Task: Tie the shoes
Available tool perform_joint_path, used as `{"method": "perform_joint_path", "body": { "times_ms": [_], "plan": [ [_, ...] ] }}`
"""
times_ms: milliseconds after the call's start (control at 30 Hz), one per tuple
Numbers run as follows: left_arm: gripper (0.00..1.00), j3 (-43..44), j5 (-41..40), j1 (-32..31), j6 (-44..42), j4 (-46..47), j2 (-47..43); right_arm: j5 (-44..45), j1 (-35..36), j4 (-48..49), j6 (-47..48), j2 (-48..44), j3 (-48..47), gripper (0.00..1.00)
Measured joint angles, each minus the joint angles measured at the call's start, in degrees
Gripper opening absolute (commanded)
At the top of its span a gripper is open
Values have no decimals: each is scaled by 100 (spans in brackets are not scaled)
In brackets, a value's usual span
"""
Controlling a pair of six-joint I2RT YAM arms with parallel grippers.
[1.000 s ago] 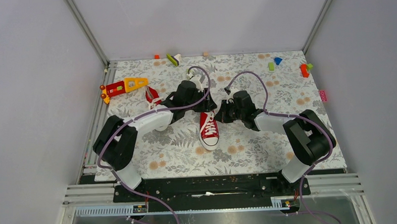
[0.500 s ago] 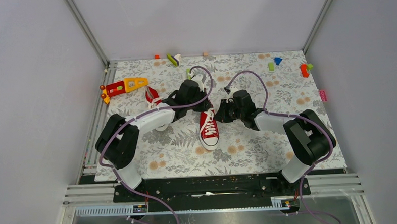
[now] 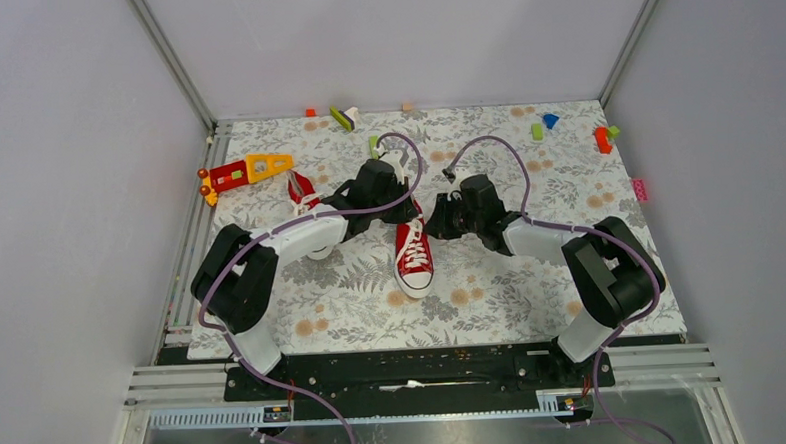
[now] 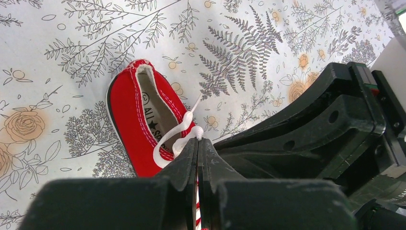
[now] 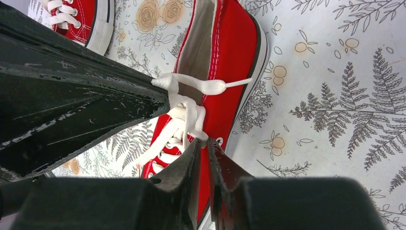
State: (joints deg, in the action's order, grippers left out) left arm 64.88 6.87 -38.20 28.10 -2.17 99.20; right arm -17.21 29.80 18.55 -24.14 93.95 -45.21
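The shoe (image 3: 414, 259) being worked lies in the middle of the table (image 3: 493, 308), toe toward the arm bases. Both arms meet over its open top. The other shoe (image 3: 302, 189) sits to the left, partly hidden behind the left arm. The left gripper (image 4: 197, 143) has its fingers (image 4: 184, 163) pressed together on the lace (image 5: 210, 86), pinching it just above the tongue so that a short loop curls out and a flat tail runs across the shoe's mouth. The right gripper (image 5: 201, 146) hangs over the bunched lacing beside it. Its fingers (image 5: 184, 167) stand a slit apart with a strand at their tips, and I cannot tell whether they grip it. This looks like an early crossing of the knot, nothing cinched yet. To do it well, the left should hold its pinch steady with only light tension, since a hard pull would likely drag or tip so light a shoe. The right needs a clean hold on one strand, not the whole bunch, taken close to the eyelets so little slack is left. Any tightening should go low and sideways, the two hands moving apart evenly. The grippers are nearly touching, so every move wants to be small, or one will knock the lace from the other.
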Motion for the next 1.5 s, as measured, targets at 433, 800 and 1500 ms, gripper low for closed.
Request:
{"method": "perform_joint_path", "body": {
  "times_ms": [433,800,1500],
  "plan": [
    [0,0,11,2,26,-94,-2,249,20,-120,85,-39,-61,0],
    [0,-824,483,304,382,385,-413,815,26,-557,94,-345,-33,0],
    [0,-1856,1443,940,697,1434,-695,914,26,-911,26,-433,166,0]
  ]
}}
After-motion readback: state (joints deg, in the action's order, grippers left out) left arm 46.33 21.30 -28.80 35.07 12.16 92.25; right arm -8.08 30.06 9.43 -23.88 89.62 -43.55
